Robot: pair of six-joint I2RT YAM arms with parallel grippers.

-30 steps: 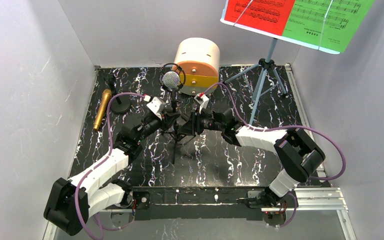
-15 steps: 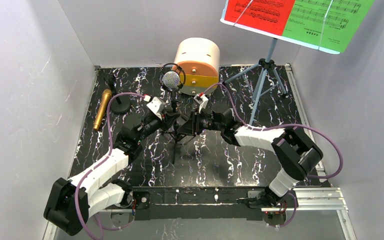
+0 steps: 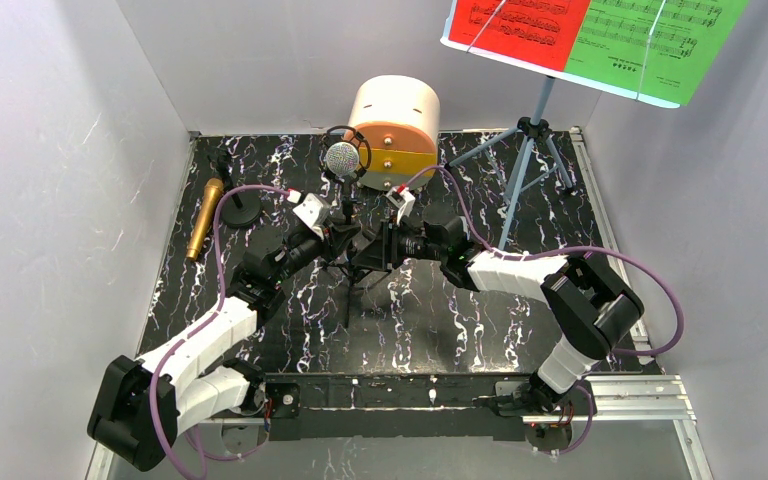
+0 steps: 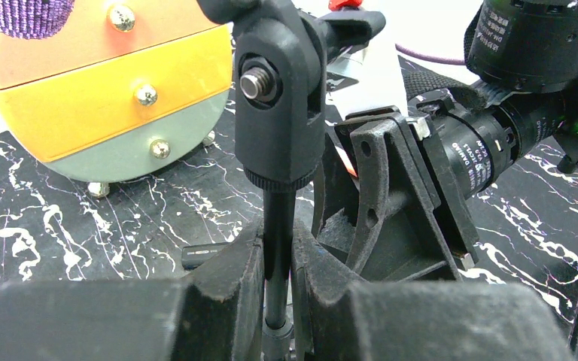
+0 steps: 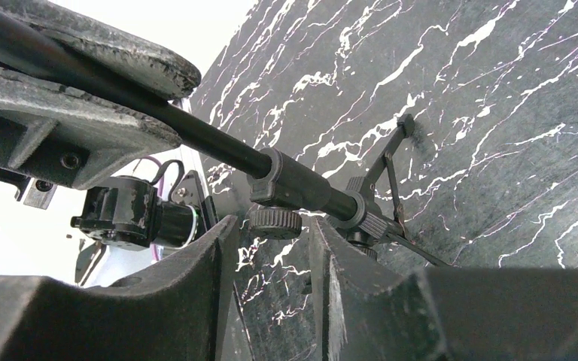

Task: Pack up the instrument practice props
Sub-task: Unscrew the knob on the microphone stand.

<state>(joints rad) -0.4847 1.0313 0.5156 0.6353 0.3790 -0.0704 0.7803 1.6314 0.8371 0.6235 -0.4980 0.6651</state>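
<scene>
A silver-headed purple microphone (image 3: 342, 160) sits atop a small black mic tripod (image 3: 353, 285) at the mat's centre. My left gripper (image 3: 343, 238) is shut on the tripod's thin pole (image 4: 277, 218), just under the clip holder (image 4: 278, 90). From the right, my right gripper (image 3: 377, 247) reaches the same pole lower down. In the right wrist view its fingertips (image 5: 271, 229) stand open on either side of the knurled knob (image 5: 275, 222) at the pole's collar, with small gaps. A gold microphone (image 3: 204, 220) lies at the left. The sheet-music tripod (image 3: 523, 170) holds red (image 3: 515, 25) and green (image 3: 655, 45) sheets.
The round cream-and-orange drawer cabinet (image 3: 395, 120) stands right behind the microphone, close to both grippers. A small black round-based stand (image 3: 240, 208) sits beside the gold microphone. Grey walls close in the left, back and right sides. Purple cables loop off both wrists.
The right arm's elbow has shifted slightly leftward. Both grippers have stayed at the mic tripod, and the left grip on the pole is unchanged.
</scene>
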